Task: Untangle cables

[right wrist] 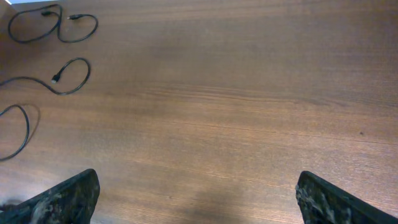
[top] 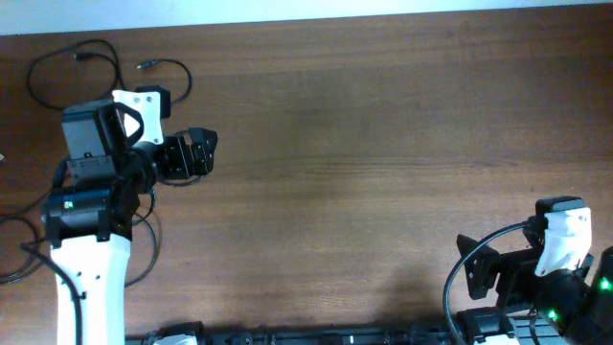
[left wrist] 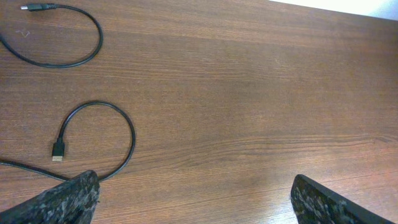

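Left wrist view, cables (left wrist: 58, 151) looped ahead-left of left gripper (left wrist: 196, 190), gripper spread wide, empty

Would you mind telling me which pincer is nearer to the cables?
Left. The left pincer is right beside the cables, which lie to its left; the right pincer is across the table, far to their right.
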### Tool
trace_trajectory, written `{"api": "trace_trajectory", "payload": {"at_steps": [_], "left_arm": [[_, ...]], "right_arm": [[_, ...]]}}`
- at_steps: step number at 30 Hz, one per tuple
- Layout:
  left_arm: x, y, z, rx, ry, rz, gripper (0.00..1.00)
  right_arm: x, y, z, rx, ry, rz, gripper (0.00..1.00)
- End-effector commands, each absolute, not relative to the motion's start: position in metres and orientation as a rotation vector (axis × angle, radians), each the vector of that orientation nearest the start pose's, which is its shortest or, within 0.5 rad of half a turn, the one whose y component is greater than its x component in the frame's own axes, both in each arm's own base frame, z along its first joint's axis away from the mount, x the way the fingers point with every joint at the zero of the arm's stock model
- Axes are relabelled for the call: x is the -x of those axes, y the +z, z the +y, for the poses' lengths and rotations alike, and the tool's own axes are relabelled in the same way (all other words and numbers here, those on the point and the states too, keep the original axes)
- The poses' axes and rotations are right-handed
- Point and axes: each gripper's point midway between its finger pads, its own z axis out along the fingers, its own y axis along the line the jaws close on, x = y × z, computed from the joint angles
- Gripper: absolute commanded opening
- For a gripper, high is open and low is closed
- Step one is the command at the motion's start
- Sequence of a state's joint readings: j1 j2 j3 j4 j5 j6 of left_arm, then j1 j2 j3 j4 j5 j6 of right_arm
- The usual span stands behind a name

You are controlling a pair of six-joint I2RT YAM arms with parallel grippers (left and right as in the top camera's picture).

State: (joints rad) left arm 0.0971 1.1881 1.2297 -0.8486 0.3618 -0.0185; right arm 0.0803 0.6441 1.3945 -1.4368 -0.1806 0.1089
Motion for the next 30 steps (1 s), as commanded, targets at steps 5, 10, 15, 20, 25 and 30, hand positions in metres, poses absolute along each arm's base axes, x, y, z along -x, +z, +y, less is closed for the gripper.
{"api": "trace_trajectory", "payload": {"at_steps": [5, 10, 15, 20, 25, 30], "left_arm": [[-0.3294, 0.2626, -0.0295, -0.064, -0.376, 2.332, 0.99], [-0.3294, 0.2626, -0.0295, -0.064, -0.376, 2.332, 0.99], [-0.3294, 0.2626, -0.0295, -0.064, -0.376, 2.332, 0.99], [-0.3294, 0.2626, -0.0295, -0.064, -0.376, 2.332, 0.99], [-0.3294, 0.2626, -0.0295, -0.064, -0.376, 2.332, 0.99], [-0.3294, 0.2626, -0.0295, -0.064, -0.376, 2.332, 0.99]], "right_arm": [[-0.1312, 0.3279, 0.0403, 0.062, 0.296, 2.260, 0.98], [-0.1316, 0.3277, 0.0385, 0.056, 0.283, 2.260, 0.98], [-0.1318, 0.3276, 0.0378, 0.054, 0.279, 2.260, 0.98], [-0.1318, 0.3276, 0.0378, 0.054, 0.279, 2.260, 0.98], [-0.1318, 0.3276, 0.0378, 0.054, 0.279, 2.260, 0.98], [-0.1317, 0.3276, 0.0378, 0.054, 0.279, 2.261, 0.98]]}}
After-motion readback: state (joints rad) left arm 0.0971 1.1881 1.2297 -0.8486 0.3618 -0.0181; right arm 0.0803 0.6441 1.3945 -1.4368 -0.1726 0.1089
